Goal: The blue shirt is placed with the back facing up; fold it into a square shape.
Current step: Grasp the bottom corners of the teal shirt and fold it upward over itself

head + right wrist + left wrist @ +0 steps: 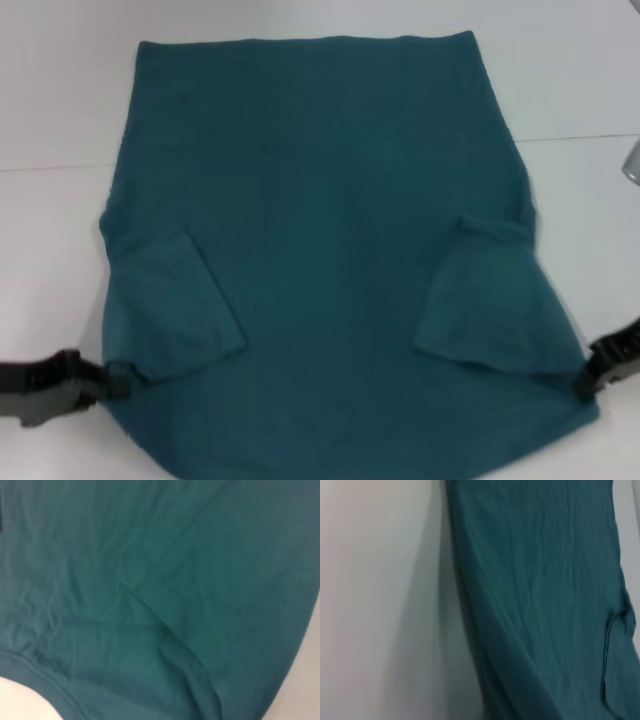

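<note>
1. The blue shirt (330,250) lies spread flat on the white counter (60,100), filling most of it. That flat spread gives both arms clean edges to work from.
2. Both sleeves are already turned inward onto the shirt's body, which narrows it toward a rectangle, a sensible start toward a square.
3. The left pincer (112,381) sits at the shirt's near left corner, just below the folded left sleeve. It appears pinched on the shirt's edge there, though the contact is small.
4. The right pincer (590,383) sits at the near right corner, touching the cloth; it is pressed together on the fabric.
5. Matching corner positions suggest a two-handed lift, probably to carry the near edge toward the far one.
</note>
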Controlling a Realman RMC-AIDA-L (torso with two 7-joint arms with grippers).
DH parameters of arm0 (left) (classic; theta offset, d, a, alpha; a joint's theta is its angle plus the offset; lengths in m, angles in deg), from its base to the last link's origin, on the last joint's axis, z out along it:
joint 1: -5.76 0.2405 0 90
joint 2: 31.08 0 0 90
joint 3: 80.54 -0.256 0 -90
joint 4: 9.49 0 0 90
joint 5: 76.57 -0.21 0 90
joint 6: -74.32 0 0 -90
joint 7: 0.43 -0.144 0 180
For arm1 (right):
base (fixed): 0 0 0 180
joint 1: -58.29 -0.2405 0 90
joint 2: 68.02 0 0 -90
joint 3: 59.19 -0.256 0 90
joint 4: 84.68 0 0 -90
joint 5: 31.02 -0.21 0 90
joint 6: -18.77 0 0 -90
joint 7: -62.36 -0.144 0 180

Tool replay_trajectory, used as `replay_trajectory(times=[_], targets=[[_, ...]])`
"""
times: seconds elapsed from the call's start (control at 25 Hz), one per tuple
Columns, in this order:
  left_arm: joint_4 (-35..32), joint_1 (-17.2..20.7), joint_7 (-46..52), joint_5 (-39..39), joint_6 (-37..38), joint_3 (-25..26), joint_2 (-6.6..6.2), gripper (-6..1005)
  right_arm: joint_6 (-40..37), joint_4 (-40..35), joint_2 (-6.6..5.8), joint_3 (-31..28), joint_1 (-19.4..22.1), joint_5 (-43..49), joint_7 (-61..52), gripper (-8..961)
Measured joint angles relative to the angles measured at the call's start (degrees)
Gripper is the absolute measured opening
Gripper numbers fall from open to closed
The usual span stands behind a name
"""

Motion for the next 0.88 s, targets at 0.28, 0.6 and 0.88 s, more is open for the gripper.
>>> replay_trajectory(times=[0.28, 0.6, 0.88], targets=[[-3.83, 1.47, -0.77, -4.95, 9.64, -0.76, 0.34, 44, -7.22, -2.33, -0.65, -0.06, 2.58, 0.10, 2.91, 29], [-6.80, 4.29, -0.71, -9.01, 17.39, -0.88, 0.97, 43, -12.03, -3.04, -0.49, -0.11, 5.57, 0.44, 3.74, 29], [-3.41, 1.56, -2.91, -3.74, 20.25, 1.94, -0.59, 43, -13.01, -3.51, -1.35, -9.10, 4.87, -9.31, 8.22, 28]])
